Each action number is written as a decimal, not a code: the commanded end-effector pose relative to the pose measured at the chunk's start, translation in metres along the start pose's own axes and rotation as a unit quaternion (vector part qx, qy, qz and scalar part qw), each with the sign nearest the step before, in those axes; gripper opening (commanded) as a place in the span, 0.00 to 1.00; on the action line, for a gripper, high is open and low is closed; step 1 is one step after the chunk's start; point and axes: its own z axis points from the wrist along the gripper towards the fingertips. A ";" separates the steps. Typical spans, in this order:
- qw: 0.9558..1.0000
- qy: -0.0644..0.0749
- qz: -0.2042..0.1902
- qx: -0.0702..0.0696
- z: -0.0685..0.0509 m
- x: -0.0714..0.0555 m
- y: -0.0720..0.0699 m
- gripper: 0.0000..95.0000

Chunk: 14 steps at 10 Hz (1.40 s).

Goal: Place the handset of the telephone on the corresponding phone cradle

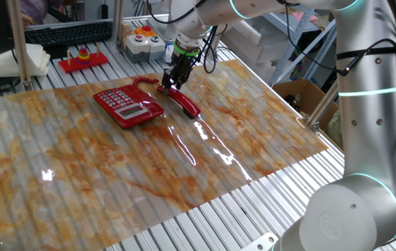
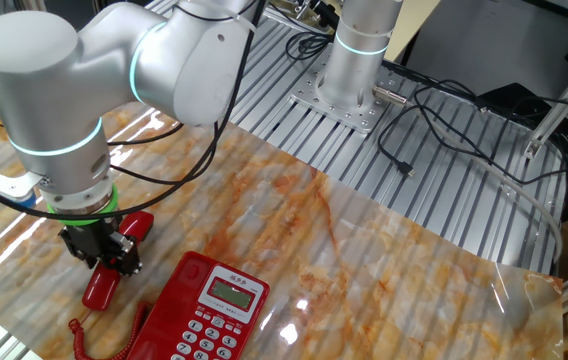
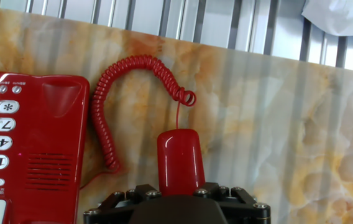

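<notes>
Closed on the slim, curved, glossy red plastic handset (image 3: 180, 162), the jaws of the black two-finger gripper (image 1: 174, 78) are seen gripping it at about mid-length; in the hand view one rounded end of the handset is shown rising out of the black gripper body at the bottom edge. From that end a thin red wire is led up into a coiled red cord (image 3: 115, 99), which is looped across the mat and back down beside the flat, wedge-shaped red plastic telephone (image 3: 30, 149).

The telephone is lain flat on a glossy marble-patterned orange and white mat (image 1: 205, 164), with its pale grey-white keypad (image 2: 209, 325) and small display panel (image 2: 235, 292) facing up. The handset is held just beside the telephone, not on it; the long recessed red phone cradle (image 3: 61, 143) along the keypad's edge is left unoccupied. Whether the handset's far end is touching the mat cannot be told.

Farther off, beyond the mat on the slatted metal table (image 1: 254, 209), a red tray with coloured stacking rings (image 1: 84, 59) and a black computer keyboard (image 1: 69, 32) are seen in one fixed view.
</notes>
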 end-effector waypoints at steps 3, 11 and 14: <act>1.000 0.000 -0.002 0.000 -0.001 0.001 0.000 0.80; 1.000 0.007 0.002 0.001 -0.001 0.001 0.000 0.80; 1.000 0.010 0.006 0.008 -0.001 0.001 0.000 0.80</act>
